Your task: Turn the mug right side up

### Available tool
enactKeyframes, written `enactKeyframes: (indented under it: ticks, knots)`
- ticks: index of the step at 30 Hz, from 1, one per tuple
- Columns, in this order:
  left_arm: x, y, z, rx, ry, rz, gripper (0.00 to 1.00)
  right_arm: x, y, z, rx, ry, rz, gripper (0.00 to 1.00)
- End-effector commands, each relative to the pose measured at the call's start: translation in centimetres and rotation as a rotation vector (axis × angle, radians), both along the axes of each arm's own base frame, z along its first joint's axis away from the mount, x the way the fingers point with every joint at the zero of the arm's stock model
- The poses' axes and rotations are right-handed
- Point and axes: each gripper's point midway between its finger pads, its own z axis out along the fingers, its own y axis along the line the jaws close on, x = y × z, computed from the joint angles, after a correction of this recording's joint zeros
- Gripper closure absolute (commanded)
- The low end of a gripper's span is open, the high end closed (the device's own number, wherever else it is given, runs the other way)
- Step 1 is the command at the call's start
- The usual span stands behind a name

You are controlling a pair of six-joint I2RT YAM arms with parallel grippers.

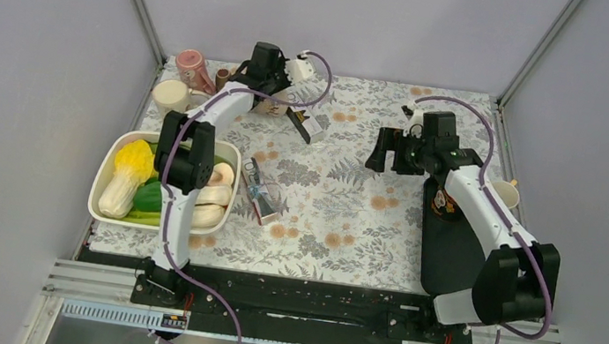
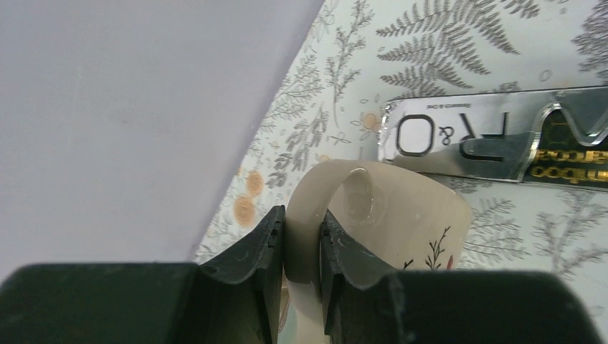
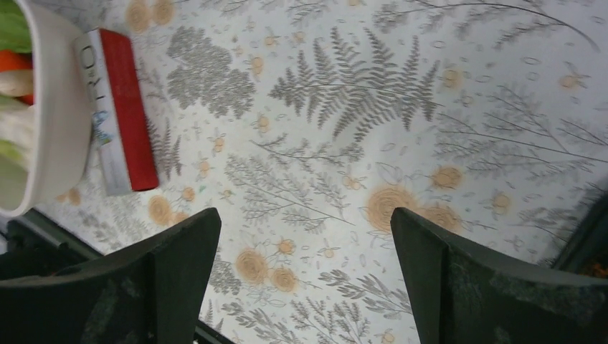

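I am pinching the handle (image 2: 312, 208) of the mug (image 2: 423, 229) in my left claw (image 2: 301, 222), whose jaws are drawn in almost fully with the handle loop sandwiched between them. The mug is sitting at the back edge of the tabletop (image 3: 430, 107), close to the wall (image 2: 143, 107). From my wrist I cannot tell which way its mouth is facing. My right claw (image 3: 305, 244) is hanging over bare tabletop with its jaws spread wide, holding nothing.

To do the turn well, I am judging that the roll should be slow and come from the wrist. The pinch needs to be firm so the handle is not slipping, and the body should be swinging away from the wall. I would be releasing only once the base is sitting flat.

Counting what I am seeing: one mug in my grip, one pink mug (image 1: 193, 64) and one cream mug (image 1: 171, 95) at the far left corner, and one pale cup (image 1: 507, 194) beside my right arm. There is also one red and silver box (image 1: 262, 193), and one tub (image 1: 100, 190) of vegetables.
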Motion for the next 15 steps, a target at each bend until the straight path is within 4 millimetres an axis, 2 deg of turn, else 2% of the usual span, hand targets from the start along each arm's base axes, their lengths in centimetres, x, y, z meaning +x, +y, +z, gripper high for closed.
enactKeyframes:
  ticks: [1,7,11,15]
  knots:
    - [-1.4,-1.5,7.2,-0.209,-0.006,-0.003,1.00,1.1,5.3,2.6,0.180,-0.081,0.124,0.01]
    - [-4.9,-2.5,5.8,-0.304,0.148,-0.012,1.00,3.4,13.5,4.5,0.362,-0.130,0.282,0.01]
    - [-6.7,-3.2,7.2,-0.370,0.207,-0.028,1.00,5.7,17.9,5.6,0.489,-0.152,0.332,0.00]
    - [-8.6,-4.0,8.4,-0.429,0.266,-0.054,1.00,7.7,21.3,4.6,0.587,-0.110,0.359,0.01]
